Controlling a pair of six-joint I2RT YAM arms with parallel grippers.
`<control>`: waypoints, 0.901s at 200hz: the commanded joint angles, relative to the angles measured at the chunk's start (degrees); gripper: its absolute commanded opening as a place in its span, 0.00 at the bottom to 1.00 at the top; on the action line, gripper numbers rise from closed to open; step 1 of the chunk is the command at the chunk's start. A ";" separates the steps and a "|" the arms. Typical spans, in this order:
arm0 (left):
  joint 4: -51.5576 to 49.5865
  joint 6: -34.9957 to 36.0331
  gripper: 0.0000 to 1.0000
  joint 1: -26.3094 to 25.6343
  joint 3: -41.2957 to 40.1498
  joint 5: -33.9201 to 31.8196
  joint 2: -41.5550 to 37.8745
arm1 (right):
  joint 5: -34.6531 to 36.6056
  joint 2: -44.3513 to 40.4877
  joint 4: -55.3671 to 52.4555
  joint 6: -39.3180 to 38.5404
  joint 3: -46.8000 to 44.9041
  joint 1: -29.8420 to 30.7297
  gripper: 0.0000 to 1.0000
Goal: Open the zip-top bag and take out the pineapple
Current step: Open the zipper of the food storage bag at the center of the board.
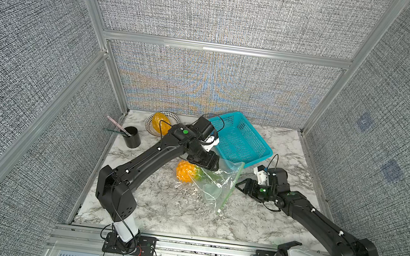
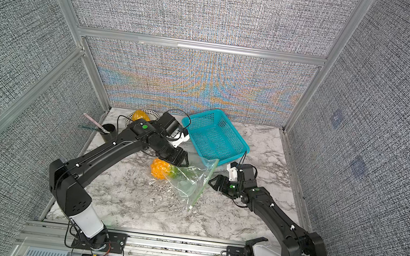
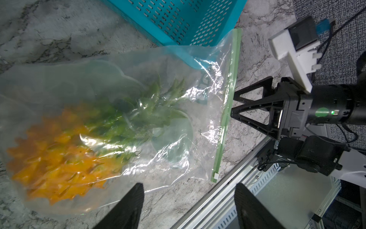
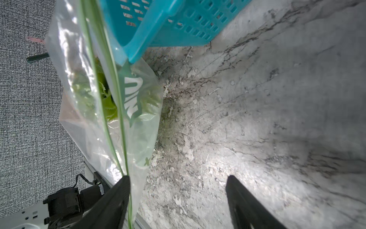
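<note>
The pineapple (image 1: 185, 171) lies inside the bag (image 1: 215, 188), so the taking-out has not begun. The opening looks at least partly done: in the right wrist view the zip strip (image 4: 111, 111) shows as two green lines spreading apart, with leaves between them. How wide the mouth gapes I cannot tell.

Both pairs of fingers are spread and hold nothing. The left fingers (image 3: 134, 200) hang over the middle of the bag, near the green crown. The right fingers (image 4: 118, 196) face the strip, and one tip touches its edge.

The bag is clear, crinkly and limp, flat on the tabletop (image 1: 162, 208). One corner rests against the basket (image 1: 237, 138). The green crown (image 3: 150, 111) points at the right fingers.

The next move probably calls for one pair to pin the plastic. The other would reach through the mouth for the crown.
</note>
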 commanded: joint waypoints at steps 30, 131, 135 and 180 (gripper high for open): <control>1.16 -0.59 0.75 -1.00 -0.14 0.65 -0.02 | -8.89 4.38 18.57 5.04 2.42 4.11 0.73; 0.55 0.64 0.70 -5.73 0.74 -0.39 4.15 | -8.46 11.59 21.22 7.18 7.23 7.27 0.43; 0.52 0.77 0.70 -5.86 0.74 -0.38 4.30 | -8.46 11.77 21.22 7.21 7.39 7.32 0.43; 0.84 1.84 0.68 -6.92 -0.23 -1.34 6.17 | -8.45 12.87 20.96 7.30 8.59 7.54 0.43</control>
